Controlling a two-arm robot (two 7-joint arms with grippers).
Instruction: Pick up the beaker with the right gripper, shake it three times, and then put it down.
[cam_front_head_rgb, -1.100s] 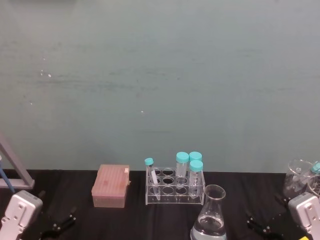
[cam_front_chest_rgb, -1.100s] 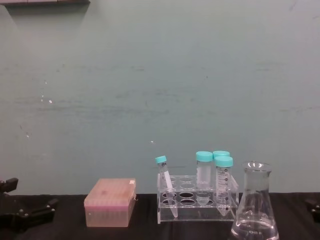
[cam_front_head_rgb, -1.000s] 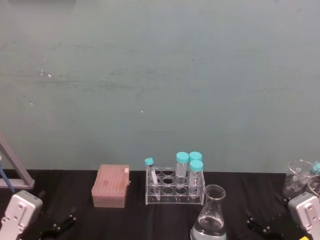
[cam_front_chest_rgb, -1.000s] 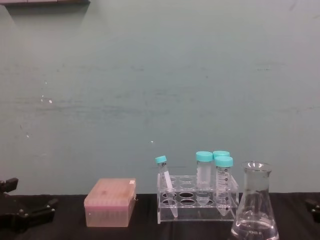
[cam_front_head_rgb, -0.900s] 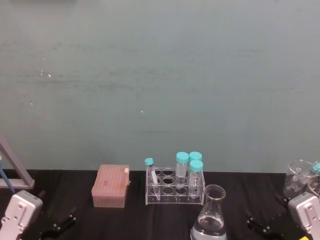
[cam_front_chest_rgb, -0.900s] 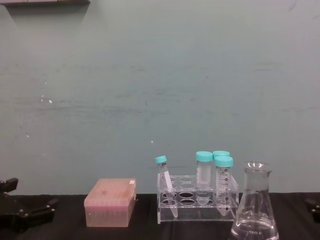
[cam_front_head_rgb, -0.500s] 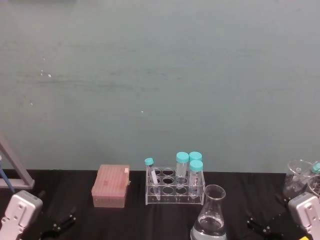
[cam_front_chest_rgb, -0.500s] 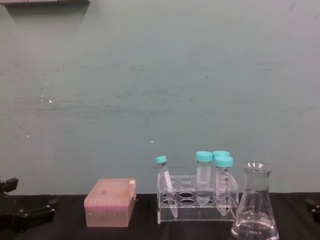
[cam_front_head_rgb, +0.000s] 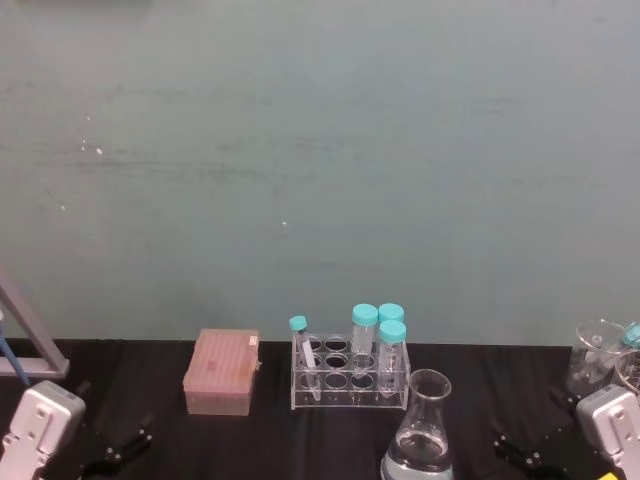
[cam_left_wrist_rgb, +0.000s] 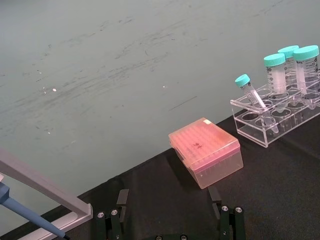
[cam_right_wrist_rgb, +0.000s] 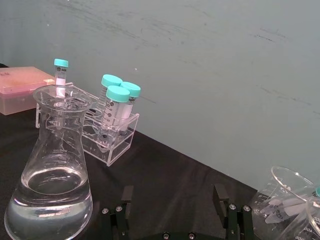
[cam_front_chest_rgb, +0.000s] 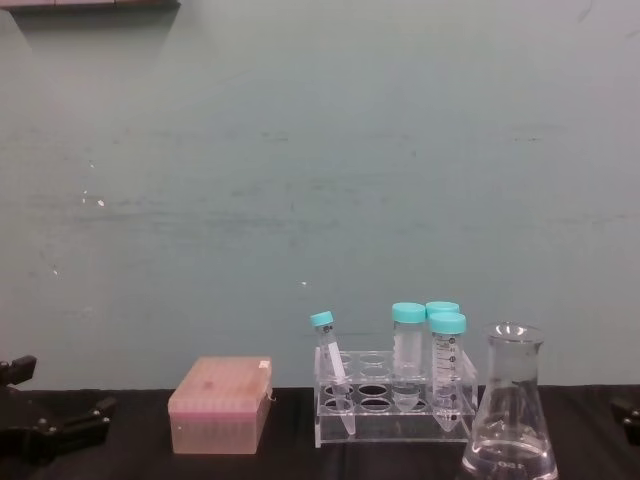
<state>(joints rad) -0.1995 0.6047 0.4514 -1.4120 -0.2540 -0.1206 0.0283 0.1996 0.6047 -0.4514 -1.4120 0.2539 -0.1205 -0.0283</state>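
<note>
My right pincer (cam_right_wrist_rgb: 173, 192) sits wide open and empty near the upright beaker (cam_right_wrist_rgb: 50, 170) on the counter (cam_right_wrist_rgb: 165, 170), left pincer (cam_left_wrist_rgb: 169, 195) likewise.

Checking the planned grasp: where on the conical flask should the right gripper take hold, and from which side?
Take the conical flask by its narrow neck, just under the flared rim, coming level from the robot's right. The wide base probably exceeds the jaws; the rim resists slipping. The right gripper sits open on that side.
</note>
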